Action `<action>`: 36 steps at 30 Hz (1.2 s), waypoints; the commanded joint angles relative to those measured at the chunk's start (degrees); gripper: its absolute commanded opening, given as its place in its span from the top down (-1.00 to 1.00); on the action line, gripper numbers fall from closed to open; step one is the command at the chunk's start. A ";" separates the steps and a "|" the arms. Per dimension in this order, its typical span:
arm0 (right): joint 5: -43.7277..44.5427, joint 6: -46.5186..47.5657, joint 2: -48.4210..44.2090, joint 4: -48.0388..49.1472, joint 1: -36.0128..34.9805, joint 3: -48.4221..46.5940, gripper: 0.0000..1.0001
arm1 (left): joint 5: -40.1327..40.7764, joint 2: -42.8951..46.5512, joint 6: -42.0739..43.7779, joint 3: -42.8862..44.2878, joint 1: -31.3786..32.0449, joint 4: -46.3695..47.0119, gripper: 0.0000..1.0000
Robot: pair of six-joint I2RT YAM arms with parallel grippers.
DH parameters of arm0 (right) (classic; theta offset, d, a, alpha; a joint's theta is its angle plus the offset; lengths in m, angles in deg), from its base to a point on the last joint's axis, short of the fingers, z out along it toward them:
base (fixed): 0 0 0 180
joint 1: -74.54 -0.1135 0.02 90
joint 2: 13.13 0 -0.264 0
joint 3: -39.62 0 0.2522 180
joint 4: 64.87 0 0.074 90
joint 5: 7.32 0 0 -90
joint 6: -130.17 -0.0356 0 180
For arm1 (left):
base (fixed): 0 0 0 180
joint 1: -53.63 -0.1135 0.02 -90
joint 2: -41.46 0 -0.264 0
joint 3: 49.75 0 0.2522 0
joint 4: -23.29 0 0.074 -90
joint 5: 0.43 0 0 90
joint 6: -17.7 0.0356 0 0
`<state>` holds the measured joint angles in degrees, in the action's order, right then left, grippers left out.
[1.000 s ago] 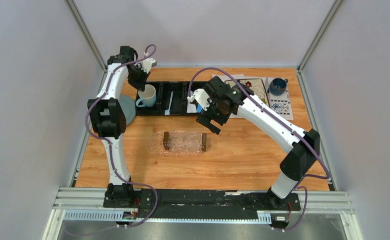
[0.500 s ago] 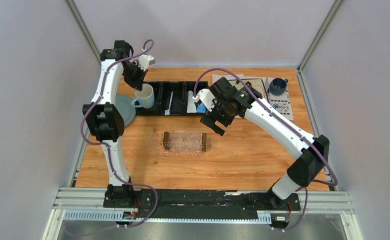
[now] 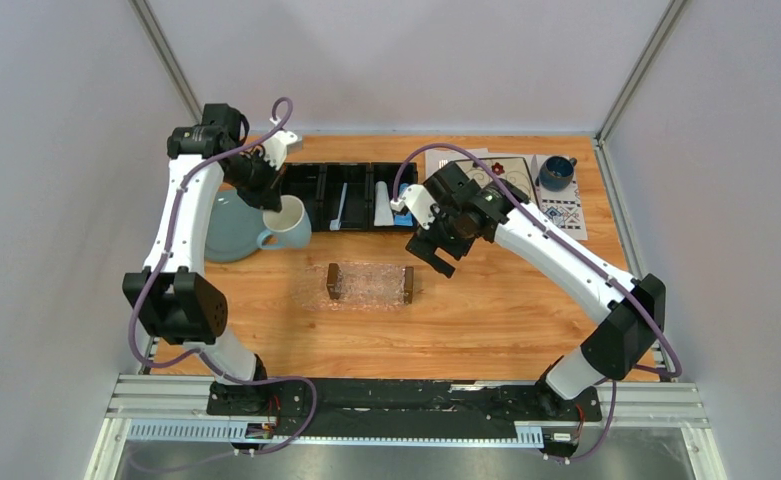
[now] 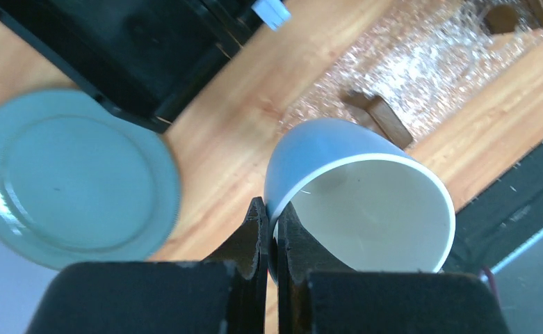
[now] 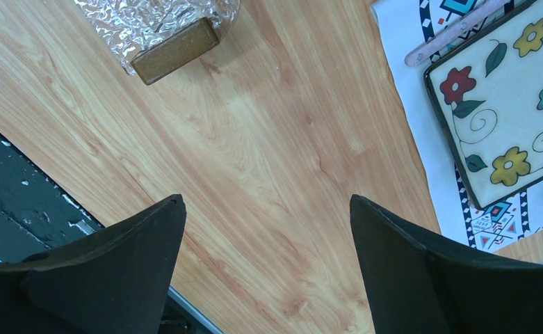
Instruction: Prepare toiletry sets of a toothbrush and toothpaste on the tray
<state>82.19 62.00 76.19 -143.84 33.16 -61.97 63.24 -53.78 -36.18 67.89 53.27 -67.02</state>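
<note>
Toothbrush (image 3: 340, 208), slim and pale, lies lengthwise in the middle compartment of a black three-compartment organizer (image 3: 318, 180) at the far side of the counter (image 3: 486, 310). Seen from above, it is at about 11 o'clock from the tray (image 3: 370, 284) and well apart from it. The tray is clear and crinkle-textured, with a dark wooden bar at each short end. It sits on the counter near the centre with nothing in it.

In the organizer's right compartment, at 1 o'clock from the tray, lies a white tube with a blue patch (image 3: 386, 208).

At 10 o'clock from the tray, the left end effector (image 3: 271, 203) has its fingers pressed together on the rim of a pale blue mug (image 3: 286, 224) with a white inside. The mug is just beside the organizer's near left corner. The left wrist view shows the mug tilted, its wall pinched between the two fingers (image 4: 258, 233). It is held clear of the counter. A teal plate (image 3: 221, 225) lies at 9 o'clock from the mug.

At 2 o'clock from the tray, the right end effector (image 3: 434, 252) hangs above bare counter, fingers spread wide and holding nothing. Farther out along 2 o'clock is a square floral plate (image 5: 512, 104) on a patterned mat (image 3: 563, 215), with a dark blue cup (image 3: 556, 172) beyond.
</note>
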 commanded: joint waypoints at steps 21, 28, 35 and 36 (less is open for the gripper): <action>-0.65 -0.38 -6.44 6.06 2.45 6.97 -0.85 | -1.27 15.53 -6.59 -35.14 3.52 26.72 1.00; -0.30 -0.29 -6.44 6.15 2.45 6.97 -0.85 | 1.27 14.12 -5.53 -36.11 4.40 26.81 1.00; -0.48 -0.20 -6.00 6.15 2.45 6.80 -0.85 | 2.51 14.47 -5.09 -39.62 4.49 28.65 1.00; -0.48 -0.29 -6.00 6.23 2.36 6.80 -0.85 | 2.51 14.38 -5.09 -40.32 4.49 29.18 1.00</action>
<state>81.99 62.02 71.42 -139.56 35.47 -54.74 66.54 -40.14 -41.49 28.55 57.42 -40.64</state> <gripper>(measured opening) 0.923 0.030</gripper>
